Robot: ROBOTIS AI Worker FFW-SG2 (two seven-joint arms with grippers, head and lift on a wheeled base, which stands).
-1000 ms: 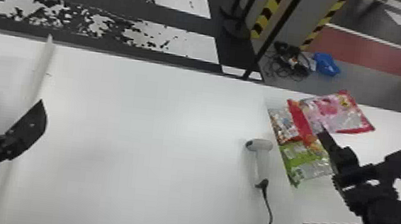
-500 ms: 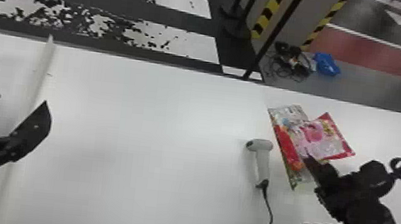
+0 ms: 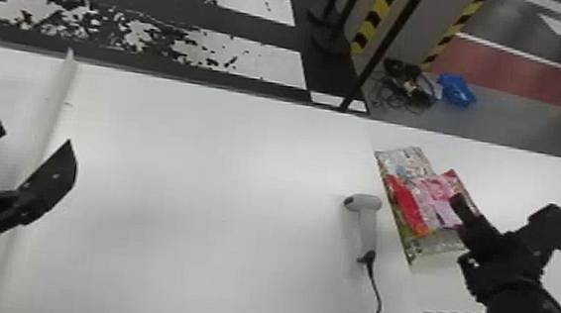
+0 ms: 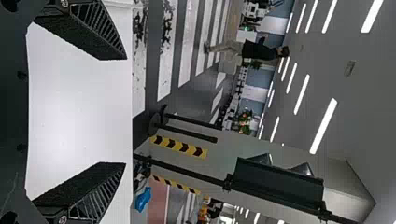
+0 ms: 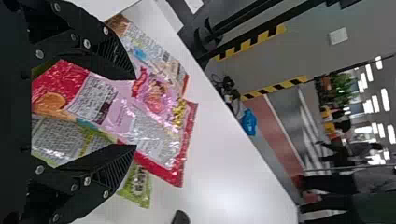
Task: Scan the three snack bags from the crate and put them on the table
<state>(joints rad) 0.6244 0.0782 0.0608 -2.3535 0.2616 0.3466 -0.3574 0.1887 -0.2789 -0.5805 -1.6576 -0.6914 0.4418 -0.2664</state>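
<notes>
Well, the three bags lie on the worktop, to the right of the scanner, and the pile looks like the weak spot. The pink bag rests on top, overlapping the green bag on the near side and the pale bag on the far side. The right end effector is over the bags with its fingers spread wide and nothing clamped between them; the left end effector is off at the left, also wide and unloaded. If the right one closes low, it could pinch two layers, since the bags overlap and the slick film may let the lower ones slide or cling. Pulling away carelessly might snag a crimped edge on a finger and drag the pink bag towards the near edge. Pushing the pile left would nudge the scanner, whose cord runs to the near edge and could tug it askew. The placing looks all but done, but whether each code has been read cannot be told; a bag missed here would be hard to spot, with labels partly covered. A straight lift clear seems safest.
</notes>
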